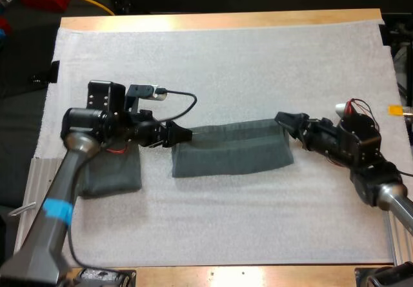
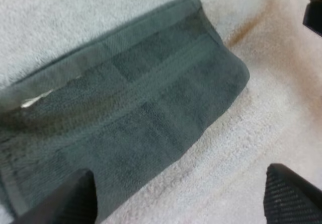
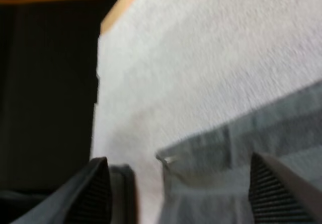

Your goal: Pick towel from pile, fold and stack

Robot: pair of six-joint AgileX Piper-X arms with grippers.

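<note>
High view: wooden table (image 1: 219, 20) w/ white mat (image 1: 226, 74) over most of it. One dark grey-green towel (image 1: 232, 148), folded into a long band, lies flat approx. mid-mat, running left to right. A 2nd folded towel (image 1: 111, 175) sits near the mat's left side, partly under the left arm, well apart from the band. Left gripper (image 1: 182, 134) is at the band's left end, at the far corner, pointing toward the right. Right gripper (image 1: 288, 122) is at the band's right end, also at the far corner, pointing toward the left. Both well above the mat, facing each other across the towel.

Left wrist view: left fingers (image 2: 65, 199) stand wide apart, nothing between the pads, clear of the cloth; holding nothing. The folded band stretches away just ahead of them, hem stripes showing, a small white tag (image 2: 35, 100) poking out at one fold edge. Other arm's gripper is a dark shape off the towel's far end.

Right wrist view: right fingers (image 3: 95, 194) also spread wide, no grip on anything. Towel's end lies on the mat below and between them, white tag at its corner. A dark grey shape close by one finger; can't tell what it is.
</note>
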